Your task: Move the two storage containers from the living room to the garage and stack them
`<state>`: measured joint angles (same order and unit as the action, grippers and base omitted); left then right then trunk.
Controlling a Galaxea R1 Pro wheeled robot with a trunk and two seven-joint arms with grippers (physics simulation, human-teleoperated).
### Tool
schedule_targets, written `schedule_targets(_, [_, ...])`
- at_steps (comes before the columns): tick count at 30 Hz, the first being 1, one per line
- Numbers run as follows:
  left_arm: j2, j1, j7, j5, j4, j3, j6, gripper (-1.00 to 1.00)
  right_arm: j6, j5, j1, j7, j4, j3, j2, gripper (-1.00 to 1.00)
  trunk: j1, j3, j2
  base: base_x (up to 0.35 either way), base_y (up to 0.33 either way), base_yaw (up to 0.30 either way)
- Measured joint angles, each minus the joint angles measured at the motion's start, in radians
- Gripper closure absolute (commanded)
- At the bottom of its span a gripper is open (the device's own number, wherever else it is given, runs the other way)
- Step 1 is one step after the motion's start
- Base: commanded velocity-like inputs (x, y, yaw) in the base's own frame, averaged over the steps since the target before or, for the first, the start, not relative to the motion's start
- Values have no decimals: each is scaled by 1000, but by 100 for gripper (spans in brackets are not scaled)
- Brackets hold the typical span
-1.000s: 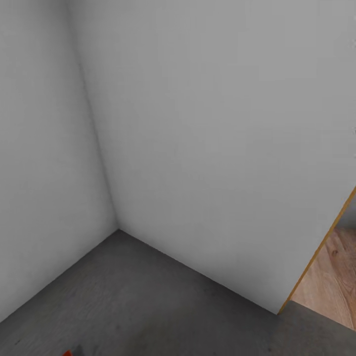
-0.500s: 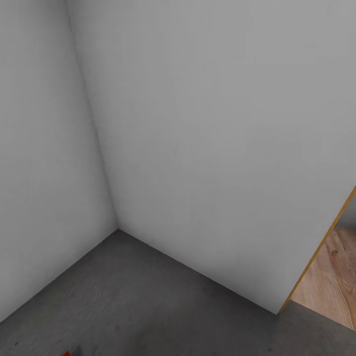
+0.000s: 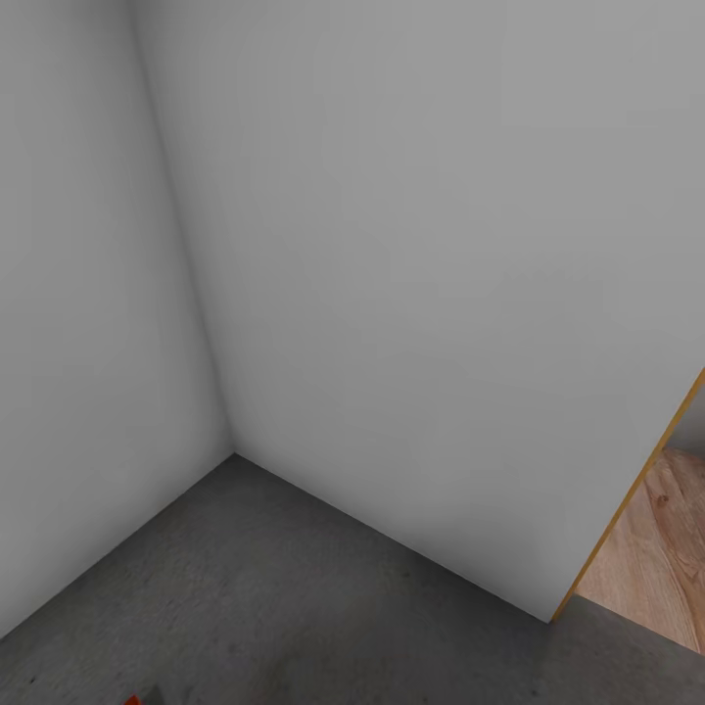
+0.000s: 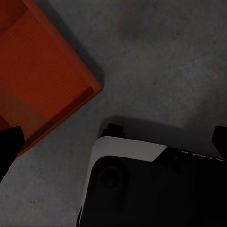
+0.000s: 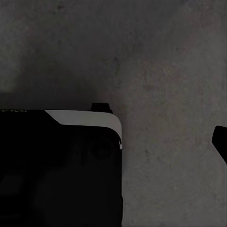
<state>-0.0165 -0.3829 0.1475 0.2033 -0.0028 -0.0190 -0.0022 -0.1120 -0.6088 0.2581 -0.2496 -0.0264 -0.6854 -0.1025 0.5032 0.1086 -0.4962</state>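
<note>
Room: garage corner, white walls (image 3: 421, 294), grey floor (image 3: 294, 607).
Bin (image 4: 38, 75): orange-red, on the floor.
Doorway: wood planks (image 3: 656, 558) beyond.
Left pincer, right pincer: opening cannot be told.

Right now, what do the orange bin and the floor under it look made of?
The storage container looks like moulded plastic: uniform orange-red, matte, fine ribbing across its inner bottom, thin plain walls. The floor looks like rough concrete: dark grey, speckled and blotchy, no seams or planks. Both are simulator renders, so this goes by look alone.

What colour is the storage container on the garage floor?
Orange-red. The storage container shows best in the left wrist view, resting on the dark grey floor.
</note>
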Motion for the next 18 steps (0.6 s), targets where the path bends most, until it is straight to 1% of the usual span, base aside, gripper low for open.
schedule_targets(4, [0, 0, 0, 0, 0, 0, 0, -100, -6, 0, 0, 0, 0, 0, 1, -100, 0, 0, 0, 0, 0, -2])
schedule_targets(7, [0, 0, 0, 0, 0, 0, -1, -100, -9, -3, 0, -1, 0, 0, 0, -100, 0, -1, 0, 0, 0, -100])
schedule_targets(11, [0, 0, 0, 0, 0, 0, 0, -100, -10, -7, 0, 0, 0, 0, -3, -100, 0, -4, 0, 0, 0, -205])
schedule_targets(18, [4, 0, 0, 0, -1, 0, -1, -100, -10, -9, 0, 0, 0, 0, -3, -100, 0, -9, 0, 0, 0, -258])
